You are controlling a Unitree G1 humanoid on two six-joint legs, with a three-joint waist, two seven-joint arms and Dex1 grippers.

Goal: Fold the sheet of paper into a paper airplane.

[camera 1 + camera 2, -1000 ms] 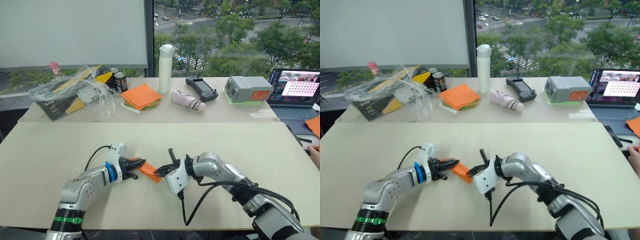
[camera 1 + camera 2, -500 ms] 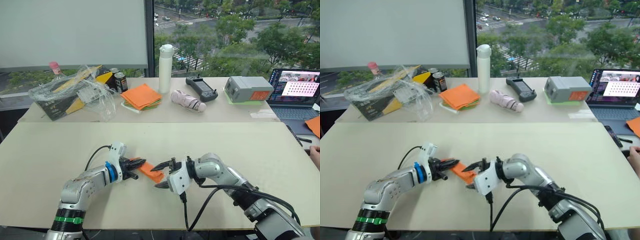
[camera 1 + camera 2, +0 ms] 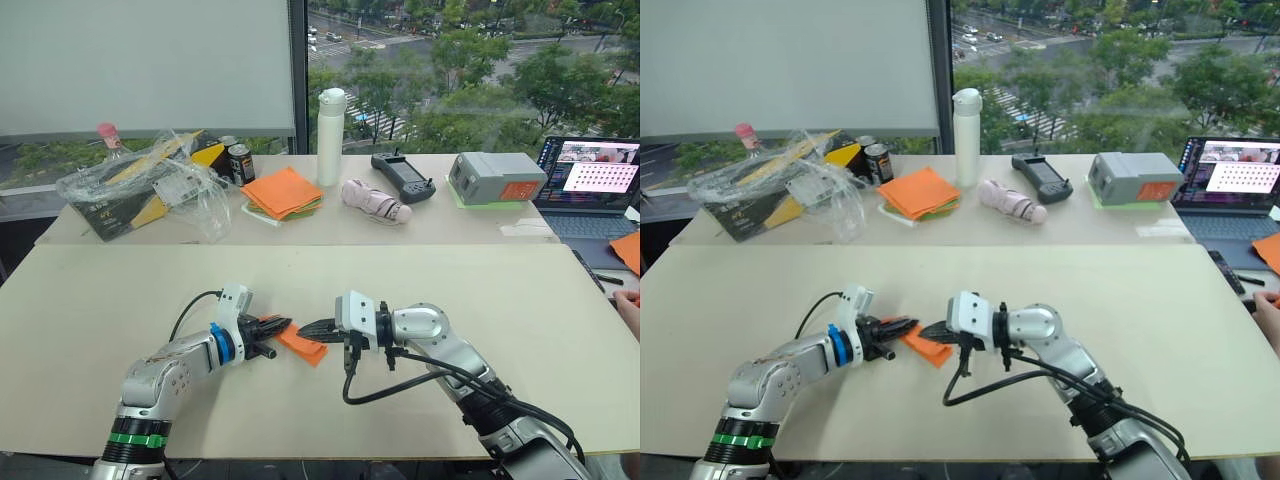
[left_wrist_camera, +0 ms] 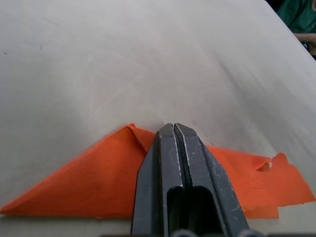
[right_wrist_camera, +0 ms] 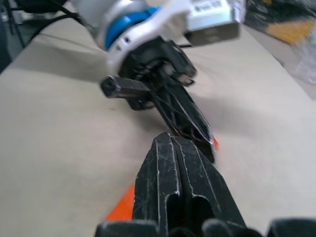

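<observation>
The sheet of paper is folded into a flat orange triangle on the near table, with one torn corner. My left gripper is shut and lies across the top of the paper, its fingers over the fold rather than pinching it. My right gripper is also shut. It points at the left gripper, and the tips nearly meet just above the paper. The right wrist view has the left gripper just beyond my right fingers, with a sliver of orange paper underneath.
The far table holds a pile of orange and green sheets, a white bottle, a plastic-wrapped box, cans, a controller, a grey box and a laptop. A person's hand is at the right edge.
My right gripper, open half a second ago, has turned at the wrist, shut, and moved up to the left gripper's tips. The left gripper and the paper have stayed put.
</observation>
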